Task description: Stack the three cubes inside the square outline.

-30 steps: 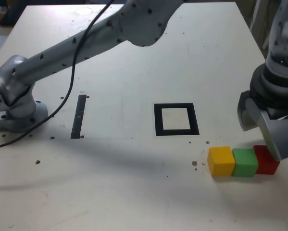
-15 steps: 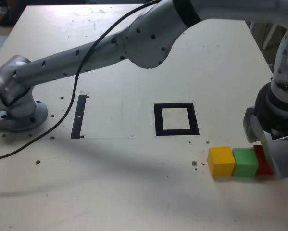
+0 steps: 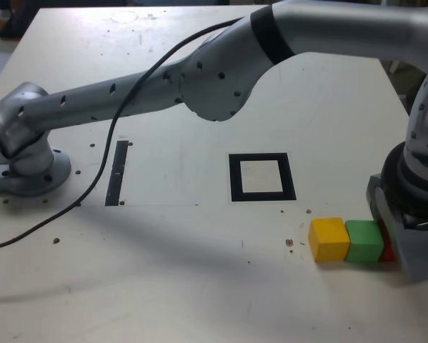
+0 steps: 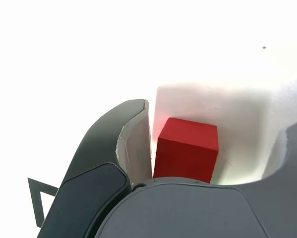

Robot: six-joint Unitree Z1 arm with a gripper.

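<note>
Three cubes sit in a touching row near the front of the table at the exterior view's right: yellow (image 3: pixel 329 239), green (image 3: pixel 364 241) and red (image 3: pixel 386 243). My gripper (image 3: pixel 398 230) has come down over the red cube, which shows there only as a sliver. In the wrist view the red cube (image 4: pixel 187 151) rests on the table between the jaws of the gripper (image 4: pixel 215 139). One finger (image 4: pixel 136 144) is close against it; a gap remains on the other side, so the gripper is open. The square outline (image 3: pixel 262 157) lies empty behind and to the left of the row.
A narrow black strip (image 3: pixel 117 173) lies on the table at the exterior view's left, next to the arm's base (image 3: pixel 28 170). The arm's long links (image 3: pixel 221 71) span above the table's back half, and a black cable (image 3: pixel 99 171) hangs down across the left side.
The gripper has come down from above the red cube until its jaws straddle it, hiding most of it in the exterior view. The jaws have narrowed somewhat. The cubes have not moved.
</note>
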